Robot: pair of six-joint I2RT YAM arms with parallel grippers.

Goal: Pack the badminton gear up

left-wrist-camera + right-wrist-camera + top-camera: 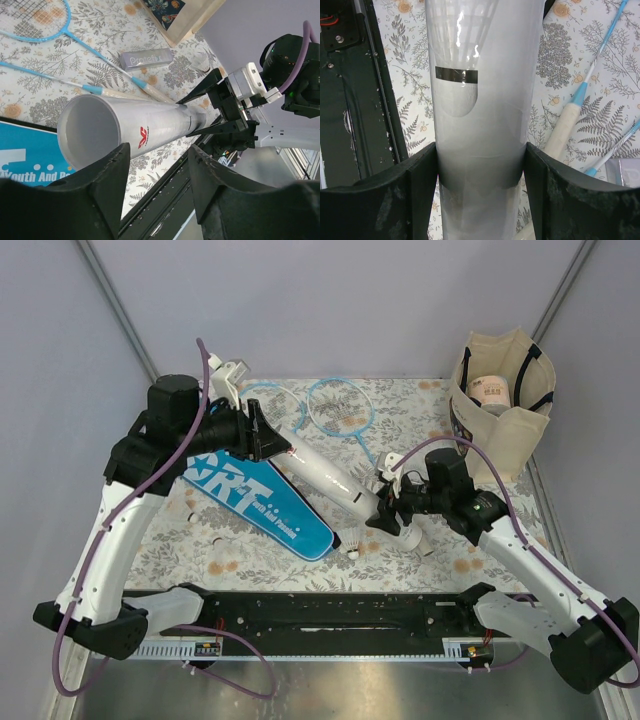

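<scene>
Left gripper [160, 150], jaws part-way apart with nothing visibly clamped, sits at the open mouth of the white tube [335, 483]. The tube's long axis runs diagonally, mouth pointing far-left, and its near-right end is clasped by the right gripper [480, 150]. Judged early stage, nothing packed: the blue cover [265, 502] lies near the tube's mouth end, the rackets [345, 410] beyond the tube and the shuttlecock [352, 538] beside its near-right end, all loose on the counter [430, 400].

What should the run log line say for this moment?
right claw: clamped on tube | left claw: open at tube's mouth | rackets, cover: on table
</scene>
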